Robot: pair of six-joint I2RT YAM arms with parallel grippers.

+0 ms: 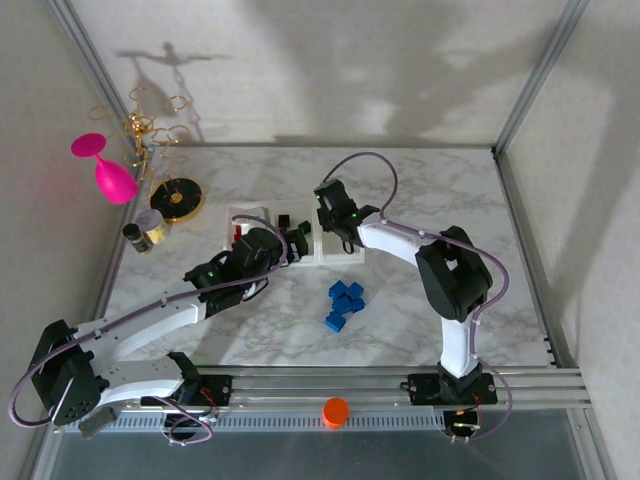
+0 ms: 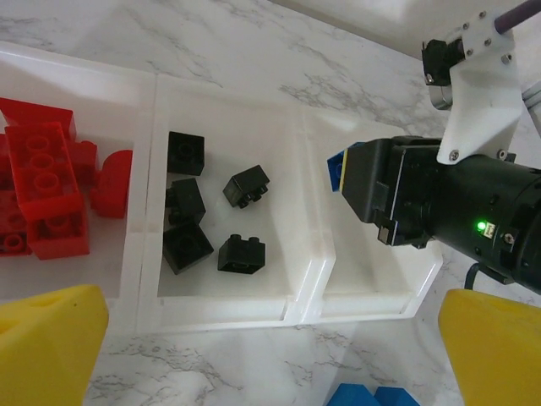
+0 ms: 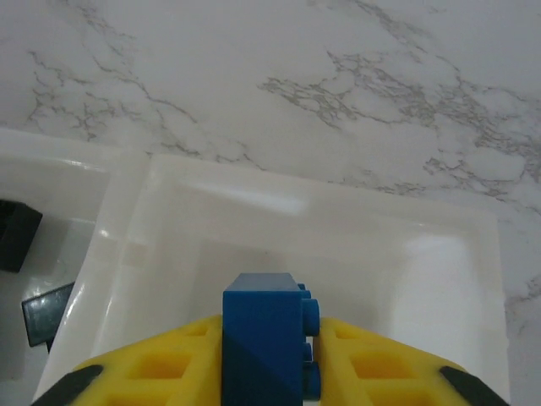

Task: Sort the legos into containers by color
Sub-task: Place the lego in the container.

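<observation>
Setting: a white marble-patterned table [image 1: 430,190], with two robot arms reaching in from its near edge.

Containers: three small clear square plastic trays [image 2: 220,311] with whitish walls, joined in a row left of the table's middle.

Left tray: several red plastic bricks [image 2: 42,186], crowded together and touching.

Middle tray: five black plastic bricks [image 2: 211,216], some touching and some apart.

Right gripper [image 3: 270,364]: its yellow padded fingers [image 3: 161,368] are clenched on a single blue plastic brick [image 3: 264,330], studs facing right. It is held over the right-end tray. The brick is clear of the tray floor.

Left gripper [image 2: 270,338]: its yellow pads [image 2: 46,347] are spread wide with nothing between them. It hangs over the near rim of the trays.

Loose blue bricks [image 1: 345,303]: a tight cluster on the bare table, near the trays on the side toward the arm bases.

Near rail: a round orange cap [image 1: 335,411] between the two arm bases.

Far left corner: a bright pink plastic goblet [image 1: 108,172], a gold wire stand [image 1: 150,125], and a black-and-gold round disc [image 1: 180,198], well apart from the blue cluster.
</observation>
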